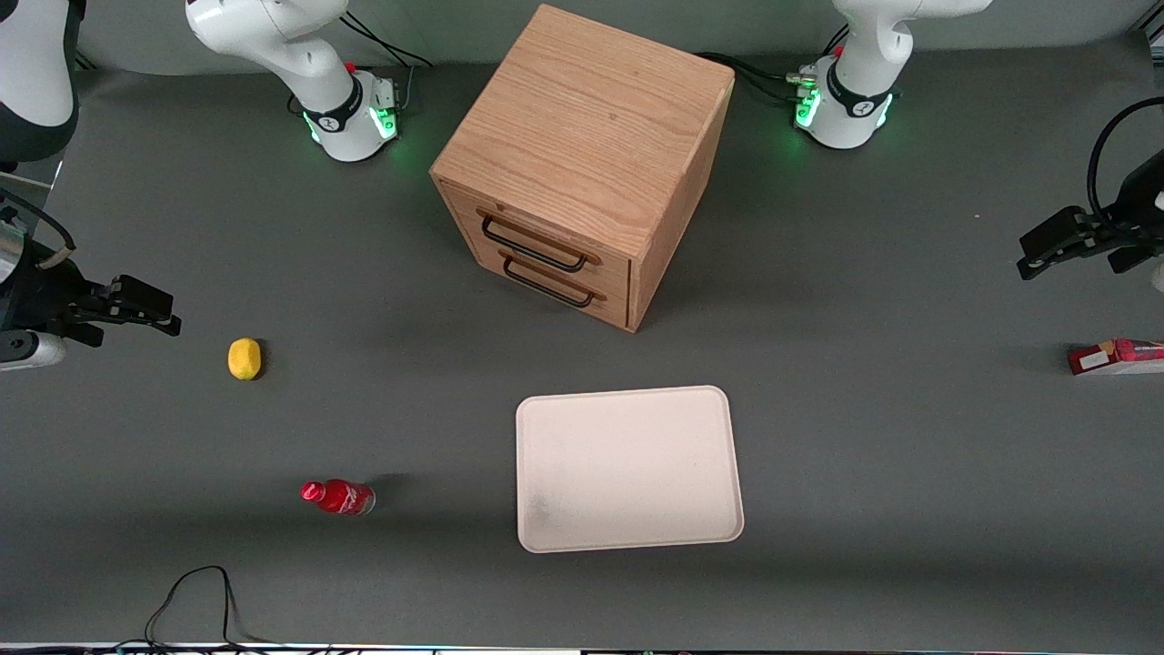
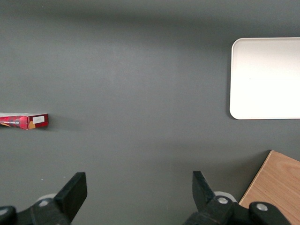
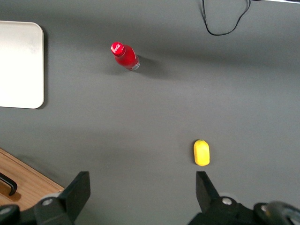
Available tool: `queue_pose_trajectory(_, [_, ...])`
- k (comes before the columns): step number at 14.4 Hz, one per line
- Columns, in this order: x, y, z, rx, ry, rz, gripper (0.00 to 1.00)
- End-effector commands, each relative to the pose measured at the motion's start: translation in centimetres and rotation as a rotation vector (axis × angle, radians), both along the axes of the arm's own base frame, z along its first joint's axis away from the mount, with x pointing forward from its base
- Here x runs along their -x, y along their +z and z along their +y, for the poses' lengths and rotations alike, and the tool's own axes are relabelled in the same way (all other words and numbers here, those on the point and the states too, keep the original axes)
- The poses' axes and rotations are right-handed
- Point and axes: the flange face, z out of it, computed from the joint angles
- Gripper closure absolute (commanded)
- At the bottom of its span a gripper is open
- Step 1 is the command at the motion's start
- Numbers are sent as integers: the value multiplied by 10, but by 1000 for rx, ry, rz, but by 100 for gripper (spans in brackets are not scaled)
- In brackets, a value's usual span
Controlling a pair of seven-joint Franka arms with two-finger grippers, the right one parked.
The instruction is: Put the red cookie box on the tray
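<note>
Partly cropped, red cookie box (image 1: 1117, 357) lies below open-fingered gripper (image 1: 1046, 253).

Red cookie box (image 1: 1117, 357) cut off by the front view's edge at the working arm's end of the bench, print too small to read; likewise clipped in the wrist view. Tray (image 2: 266, 78) only partly in frame there. End effector (image 1: 1037, 259) partly cropped, open-fingered, above bare bench
</note>
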Motion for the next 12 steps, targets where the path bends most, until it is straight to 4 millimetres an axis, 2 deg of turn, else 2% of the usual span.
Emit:
queue_pose_trajectory(1, [7,1,0,12,17,-4,0])
queue_pose_trajectory(10, [7,-1,5,19,25,6,0])
queue_pose_trajectory(12, [7,-2,21,17,49,10,0])
